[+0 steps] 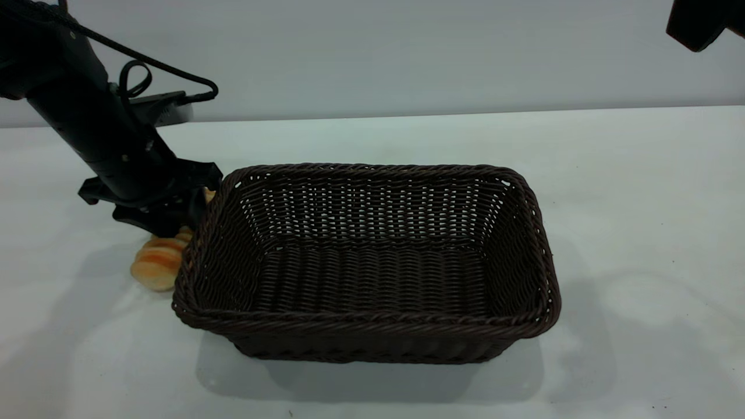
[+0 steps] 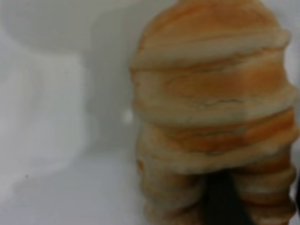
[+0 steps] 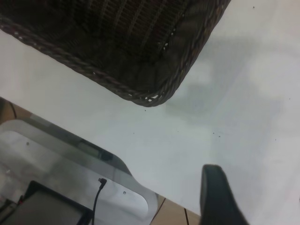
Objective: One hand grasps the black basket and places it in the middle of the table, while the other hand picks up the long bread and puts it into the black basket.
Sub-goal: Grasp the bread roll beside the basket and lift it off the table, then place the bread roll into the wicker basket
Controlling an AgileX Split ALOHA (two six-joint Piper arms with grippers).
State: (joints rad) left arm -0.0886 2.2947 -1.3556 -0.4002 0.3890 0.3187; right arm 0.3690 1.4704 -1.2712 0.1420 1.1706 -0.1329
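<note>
The black basket (image 1: 366, 262) stands empty in the middle of the table (image 1: 640, 203). The long bread (image 1: 158, 265) lies on the table against the basket's left side, ridged orange and cream face up. My left gripper (image 1: 166, 224) is lowered onto the bread's middle, jaws open astride it. In the left wrist view the bread (image 2: 211, 93) fills the right half of the picture, with one black finger (image 2: 220, 201) in front of it. My right gripper (image 1: 701, 23) is raised at the far right, open and empty. One of its fingers (image 3: 215, 197) shows above the table beside a basket corner (image 3: 154, 89).
The table's edge (image 3: 93, 140) runs close to the basket corner in the right wrist view, with a grey stand and a cable (image 3: 96, 201) below it. Bare tabletop lies to the right of and in front of the basket.
</note>
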